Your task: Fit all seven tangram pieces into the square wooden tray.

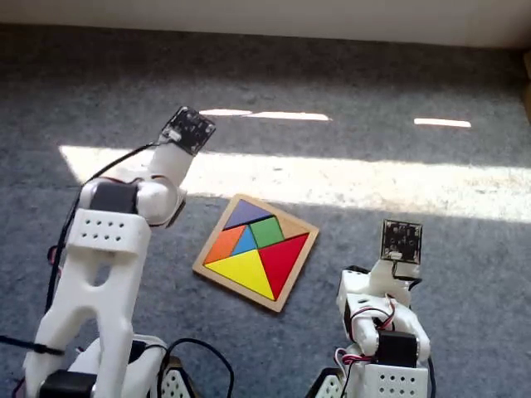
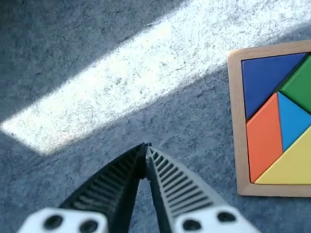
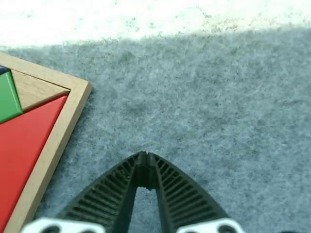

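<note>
Left claw (tips together) near tray, not touching; right claw likewise.

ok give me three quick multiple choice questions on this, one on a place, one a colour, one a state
1. Where is the tray? A) on the carpet between the left arm and right arm B) on a shelf C) in a gripper
2. What colour is the big triangle bordering the yellow triangle? A) black B) red C) white
3. The left gripper is: A) wide open B) shut on a piece C) shut, empty
Key: 1 A, the high view shows it there; 2 B, the red triangle shares its edge; 3 C, fingertips meet over bare carpet.
</note>
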`<move>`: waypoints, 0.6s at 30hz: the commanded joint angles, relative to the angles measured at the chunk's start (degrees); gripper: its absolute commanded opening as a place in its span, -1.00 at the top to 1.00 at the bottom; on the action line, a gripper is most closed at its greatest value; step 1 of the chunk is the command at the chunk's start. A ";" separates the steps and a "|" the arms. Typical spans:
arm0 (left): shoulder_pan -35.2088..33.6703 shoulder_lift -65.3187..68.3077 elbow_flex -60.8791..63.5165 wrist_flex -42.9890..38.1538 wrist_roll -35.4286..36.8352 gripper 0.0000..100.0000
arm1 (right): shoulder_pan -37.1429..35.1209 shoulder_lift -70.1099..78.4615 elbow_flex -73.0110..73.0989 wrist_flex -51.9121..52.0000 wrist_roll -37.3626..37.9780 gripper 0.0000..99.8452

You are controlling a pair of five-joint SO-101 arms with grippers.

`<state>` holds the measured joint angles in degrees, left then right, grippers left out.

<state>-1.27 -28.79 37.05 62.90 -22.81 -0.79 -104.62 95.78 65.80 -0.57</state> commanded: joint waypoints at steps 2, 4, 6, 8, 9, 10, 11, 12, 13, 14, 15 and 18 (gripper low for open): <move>-4.26 -13.93 13.23 -10.81 6.68 0.99 | 0.66 -0.57 7.25 -1.01 0.53 0.99; -5.32 -17.54 17.01 -13.10 8.62 0.99 | 0.66 -0.57 7.25 -1.01 0.53 0.99; -5.93 -20.70 19.91 -14.42 9.14 0.99 | 0.66 -0.57 7.25 -1.01 0.53 0.99; -6.11 -23.34 22.37 -14.68 9.23 0.99 | 0.66 -0.57 7.25 -1.01 0.53 0.99; -6.20 -24.57 23.52 -14.68 9.23 0.99 | 0.66 -0.57 7.25 -1.01 0.53 0.99; -6.20 -25.71 24.57 -14.68 9.23 0.99 | 0.66 -0.57 7.25 -1.01 0.53 0.99; -6.20 -26.95 25.71 -14.68 9.23 0.99 | 0.66 -0.57 7.25 -1.01 0.53 0.99; -6.20 -28.09 26.86 -14.68 9.23 0.99 | 0.66 -0.57 7.25 -1.01 0.53 0.99; -6.20 -29.32 28.09 -14.68 9.23 0.99 | 0.66 -0.57 7.25 -1.01 0.53 0.99; -6.20 -30.64 29.32 -14.68 9.23 0.99 | 0.66 -0.57 7.25 -1.01 0.53 0.99; -6.20 -31.96 30.55 -14.68 9.23 0.99 | 0.66 -0.57 7.25 -1.01 0.53 0.99; -6.20 -36.44 34.42 -14.68 9.23 0.98 | 0.66 -0.57 7.25 -1.01 0.53 0.99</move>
<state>-6.81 -59.56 68.70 49.19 -14.20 -0.79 -104.62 95.78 65.80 -0.57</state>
